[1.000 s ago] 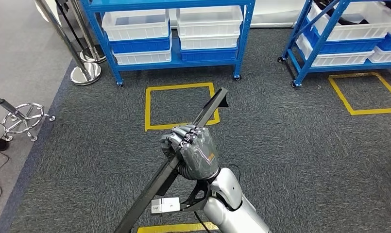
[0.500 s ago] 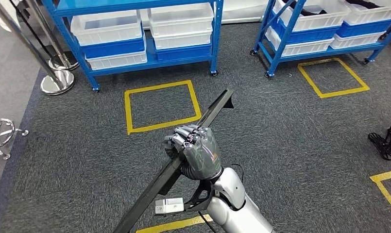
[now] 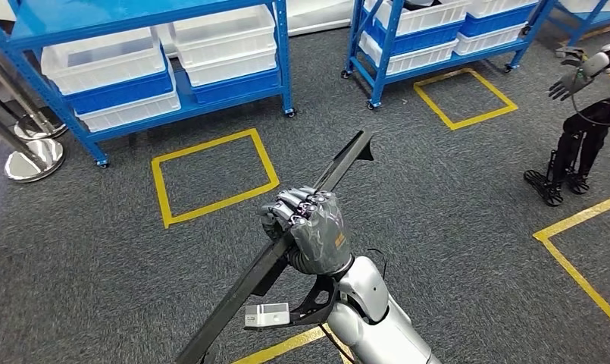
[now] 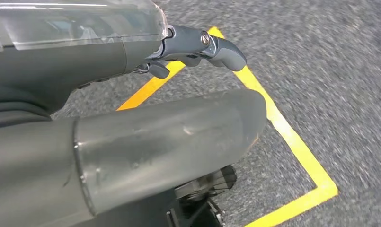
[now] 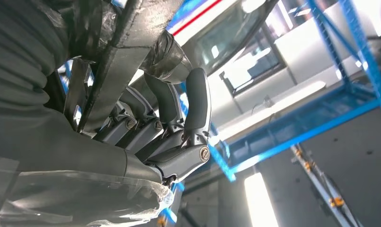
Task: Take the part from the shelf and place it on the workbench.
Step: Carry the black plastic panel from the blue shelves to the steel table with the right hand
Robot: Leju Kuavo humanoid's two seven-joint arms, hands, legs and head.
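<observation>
One long part (image 3: pixel 286 243), gripped mid-length (tilted), right hand (image 3: pixel 311 231).

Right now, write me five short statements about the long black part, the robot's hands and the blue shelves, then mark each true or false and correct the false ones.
1. The right hand grips the long black bar-shaped part. True.
2. The part lies flat on the dark grey carpet. False: it is held up off the carpet, slanting away from the robot.
3. The blue metal shelves hold white and blue plastic bins. True.
4. The yellow tape square on the carpet has a bin standing in it. False: inside it there is carpet alone.
5. The left hand holds a second part. False: it holds nothing, fingers curled over the carpet.
</observation>
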